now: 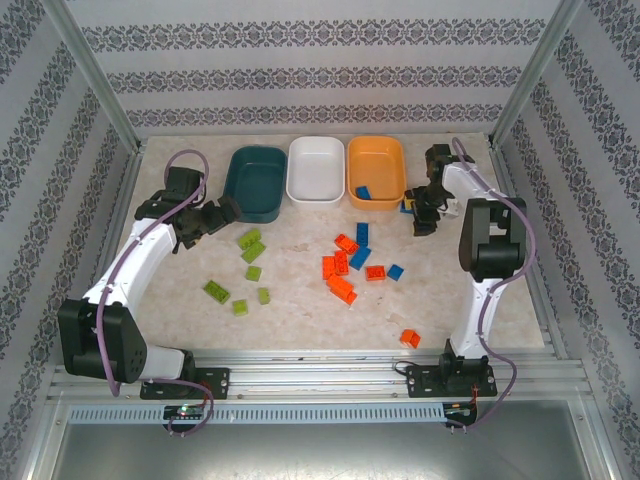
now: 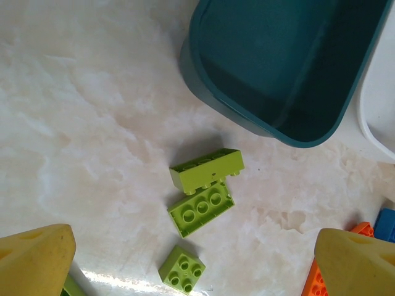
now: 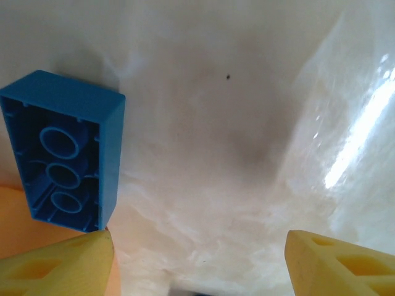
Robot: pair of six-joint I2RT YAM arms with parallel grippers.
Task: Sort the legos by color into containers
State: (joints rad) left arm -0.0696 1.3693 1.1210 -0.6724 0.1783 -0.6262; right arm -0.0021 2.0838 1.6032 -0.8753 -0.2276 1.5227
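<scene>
Three bins line twelve o'clock: dark teal bin (image 1: 255, 180), white bin (image 1: 316, 168), orange bin (image 1: 376, 160). I count six green legos (image 1: 253, 252) at eight o'clock, roughly six orange-red legos (image 1: 341, 265) mid-table, and five blue legos (image 1: 360, 257), one inside the orange bin. My left pincer (image 1: 222, 213) gapes wide, holding nothing. My right pincer (image 3: 197, 243) is spread wide too, with an upturned blue brick (image 3: 65, 151) at its ten o'clock, just beside one fingertip.

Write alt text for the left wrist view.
Three lime green bricks lie on the table below an empty dark teal bin, framed by the open left pincer. An orange brick and a blue brick peek in at lower right.
</scene>
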